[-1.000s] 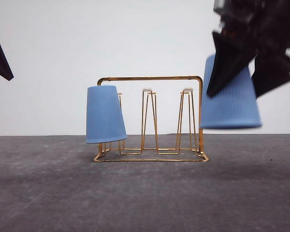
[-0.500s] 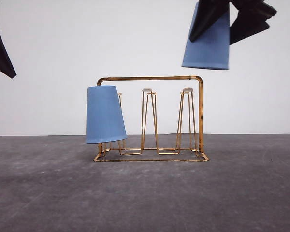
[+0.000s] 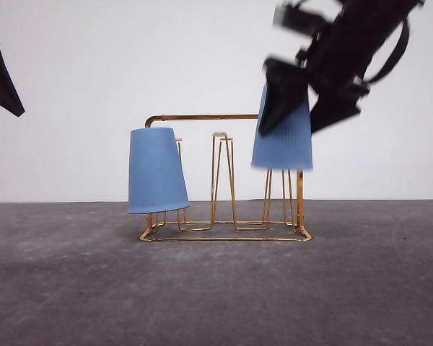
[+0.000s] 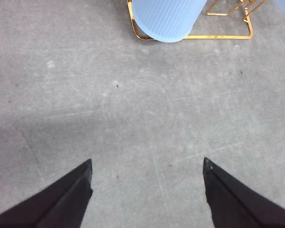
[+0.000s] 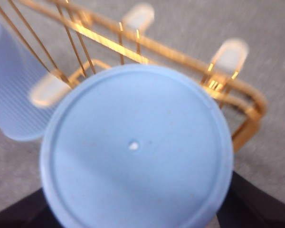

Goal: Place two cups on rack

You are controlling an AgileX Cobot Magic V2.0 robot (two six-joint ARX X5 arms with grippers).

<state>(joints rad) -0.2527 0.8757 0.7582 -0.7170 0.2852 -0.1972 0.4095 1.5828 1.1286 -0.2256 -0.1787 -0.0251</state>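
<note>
The gold wire rack (image 3: 224, 232) stands mid-table. One light blue cup (image 3: 157, 170) hangs mouth-down and slightly tilted on its left peg, also seen as the cup (image 4: 166, 19) and the cup (image 5: 9, 95). My right gripper (image 3: 290, 126) is shut on the second cup (image 3: 283, 144), held mouth-down at the rack's right end. This cup hides the right peg's tip, and the peg's legs show below its rim. Its round base (image 5: 135, 147) faces the right wrist camera, in front of the rack (image 5: 247, 123). My left gripper (image 4: 147, 164) is open, high at the left (image 3: 1, 79).
Grey table top (image 3: 216, 295) runs in front of and around the rack, with a plain white wall behind. Two white-tipped pegs (image 5: 232, 52) stand just beyond the held cup. The rack's base corner (image 4: 137, 33) lies ahead of the left fingers.
My right gripper carried the second cup up from beside the rack's right end, over the handle bar, then down and left onto the right peg area. Left arm and first cup stayed still.
</note>
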